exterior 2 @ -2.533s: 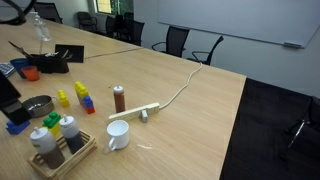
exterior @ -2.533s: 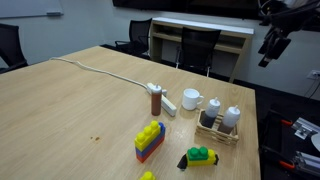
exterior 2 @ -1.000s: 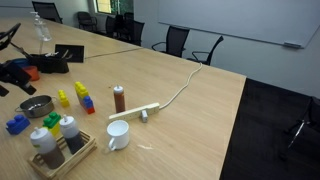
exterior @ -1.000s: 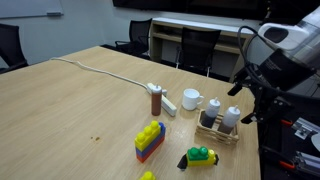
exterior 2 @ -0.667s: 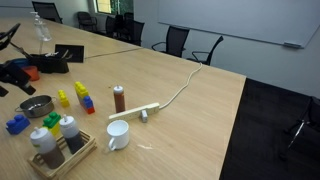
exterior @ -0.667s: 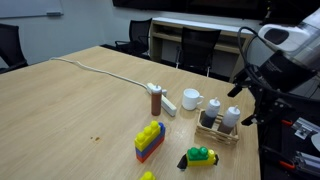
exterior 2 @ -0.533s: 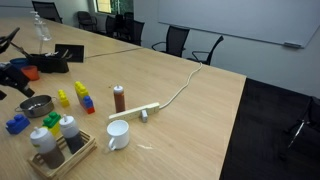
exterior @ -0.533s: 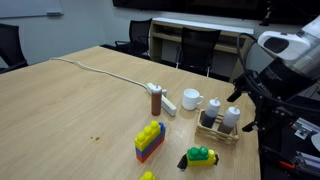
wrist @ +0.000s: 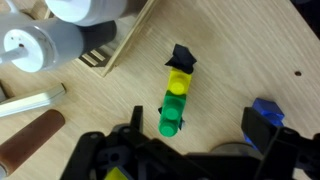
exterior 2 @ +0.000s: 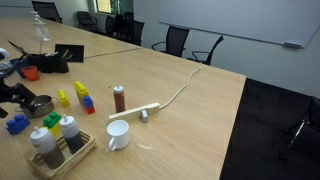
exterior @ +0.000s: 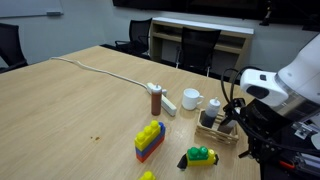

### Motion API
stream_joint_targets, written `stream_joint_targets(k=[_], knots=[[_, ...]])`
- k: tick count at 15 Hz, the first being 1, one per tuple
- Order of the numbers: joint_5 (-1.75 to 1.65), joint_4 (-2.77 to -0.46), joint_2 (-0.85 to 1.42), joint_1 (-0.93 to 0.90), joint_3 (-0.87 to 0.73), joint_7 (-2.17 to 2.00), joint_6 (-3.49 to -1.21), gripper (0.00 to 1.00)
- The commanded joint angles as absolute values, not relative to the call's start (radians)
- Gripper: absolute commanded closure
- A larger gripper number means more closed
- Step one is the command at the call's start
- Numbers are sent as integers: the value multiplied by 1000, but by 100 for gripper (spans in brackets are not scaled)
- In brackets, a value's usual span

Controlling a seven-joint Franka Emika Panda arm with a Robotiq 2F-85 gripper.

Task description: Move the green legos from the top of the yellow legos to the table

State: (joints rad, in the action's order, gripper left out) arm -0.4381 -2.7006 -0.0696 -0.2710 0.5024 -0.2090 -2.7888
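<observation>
The green legos (wrist: 172, 110) sit on top of the low yellow legos (wrist: 180, 80), which have a dark piece at the far end, lying on the table (wrist: 240, 50). In an exterior view the green legos (exterior: 203, 153) lie near the table's front right, by the shaker tray. My gripper (wrist: 198, 124) is open and empty, hovering high to the side of the legos, with nothing touching. The arm and gripper (exterior: 242, 125) show at the right in one exterior view and at the left edge in another (exterior 2: 15, 95).
A wooden tray with white shakers (wrist: 95, 45) stands close beside the legos. A brown bottle (exterior: 156, 101), a white mug (exterior: 192, 99) and a white power strip (exterior: 162, 97) are mid-table. A yellow-on-blue-and-red stack (exterior: 150, 140), a blue brick (wrist: 268, 106) and a metal bowl (exterior 2: 38, 105) are nearby.
The arm has come down from high at the table's side and moved in toward the legos. The green legos have not moved.
</observation>
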Motion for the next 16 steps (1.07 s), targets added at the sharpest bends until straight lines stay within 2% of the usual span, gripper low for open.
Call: stream_joint_targets(k=[1, 9, 16], knots=[[-526, -2591, 84, -244, 492, -229, -2777, 0], [-669, -2414, 315, -289, 372, -300, -2785, 0], [-710, -2326, 423, -348, 321, -368, -2776, 0]])
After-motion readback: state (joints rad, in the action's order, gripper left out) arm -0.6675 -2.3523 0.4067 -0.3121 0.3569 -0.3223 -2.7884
